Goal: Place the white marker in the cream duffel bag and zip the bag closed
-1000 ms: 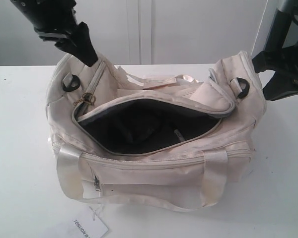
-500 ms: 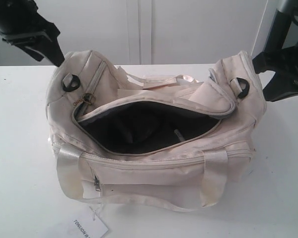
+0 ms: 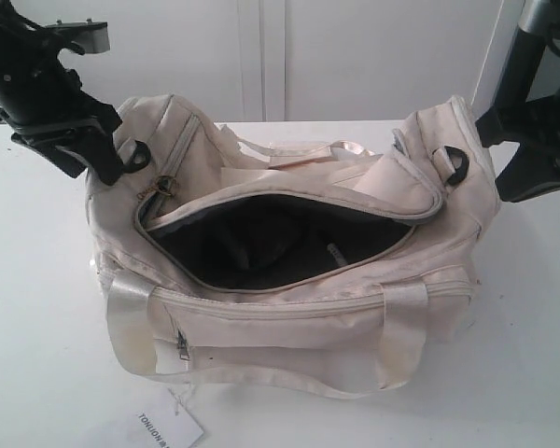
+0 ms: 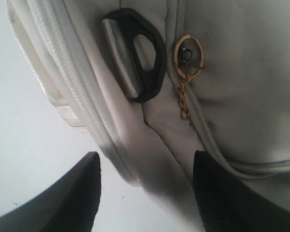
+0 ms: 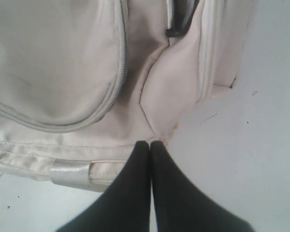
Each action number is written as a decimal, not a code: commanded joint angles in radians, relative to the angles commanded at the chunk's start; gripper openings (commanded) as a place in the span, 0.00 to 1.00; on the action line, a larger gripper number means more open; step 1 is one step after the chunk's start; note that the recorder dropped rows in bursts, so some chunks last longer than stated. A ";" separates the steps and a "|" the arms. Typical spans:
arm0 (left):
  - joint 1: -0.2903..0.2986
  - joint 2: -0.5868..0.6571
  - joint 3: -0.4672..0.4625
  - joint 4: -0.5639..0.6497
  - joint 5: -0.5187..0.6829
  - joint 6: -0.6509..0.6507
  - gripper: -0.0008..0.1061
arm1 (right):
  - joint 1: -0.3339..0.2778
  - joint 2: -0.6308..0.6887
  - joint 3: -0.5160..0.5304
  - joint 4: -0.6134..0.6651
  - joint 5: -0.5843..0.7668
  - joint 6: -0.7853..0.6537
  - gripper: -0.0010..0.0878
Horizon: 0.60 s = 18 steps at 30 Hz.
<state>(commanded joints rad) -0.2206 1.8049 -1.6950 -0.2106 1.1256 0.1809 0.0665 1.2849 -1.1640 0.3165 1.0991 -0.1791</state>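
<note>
**Mia:** Where is the marker?

**Ben:** I see a thin pale bit [image 3: 334, 252] deep in the dark inside of the bag [image 3: 289, 327]. It is a little toward 3 o'clock from the middle of the hole. It may be the marker. It is too small to be sure.

**Mia:** How does the bag look?

**Ben:** It is soft and cream. It lies long on the table [image 3: 37, 373], from 9 o'clock to 3 o'clock. Its mouth gapes wide, because the zip [image 3: 261, 287] is undone.

**Mia:** So what comes next?

**Ben:** I think it is the zip. The gold ring pull [image 3: 165, 185] sits at the 9 o'clock end. It has to slide along the curve toward 3 o'clock.

**Mia:** Which gripper is nearer to it?

**Ben:** The left gripper [image 3: 91, 174] is. The pull lies near it, at about 4 o'clock, just past the black ring [image 3: 133, 156]. The gripper's fingers are apart, and the end edge of the bag runs between them. They do not pinch anything yet.

**Mia:** And the other one?

**Ben:** The right gripper [image 5: 150, 145] is at the 3 o'clock end, well apart from the pull. Its fingers are pressed together with nothing between them. The tip is up above the bag's corner seam.
</note>
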 joint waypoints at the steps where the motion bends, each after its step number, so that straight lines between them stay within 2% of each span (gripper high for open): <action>1: 0.000 0.000 0.000 0.000 -0.003 -0.002 0.57 | 0.000 -0.002 0.000 0.000 0.000 0.000 0.01; 4: 0.000 0.000 0.000 0.000 -0.018 -0.002 0.57 | 0.000 -0.006 0.000 0.000 0.000 0.000 0.01; 7: 0.000 0.000 0.000 0.000 -0.020 -0.002 0.49 | 0.000 -0.008 0.000 0.002 -0.004 0.000 0.01; 12: 0.000 0.000 0.000 -0.012 -0.031 0.002 0.22 | 0.002 -0.024 0.000 0.053 -0.019 -0.021 0.01; 16: 0.000 0.000 0.000 -0.037 -0.033 0.012 0.00 | 0.002 -0.068 0.000 0.181 -0.031 -0.142 0.01; 18: 0.000 0.000 0.000 -0.064 -0.033 0.034 0.01 | 0.002 -0.094 0.000 0.233 -0.049 -0.161 0.01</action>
<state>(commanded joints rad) -0.2206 1.8049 -1.6950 -0.2743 1.0923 0.2146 0.0689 1.1909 -1.1640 0.5495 1.0500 -0.3398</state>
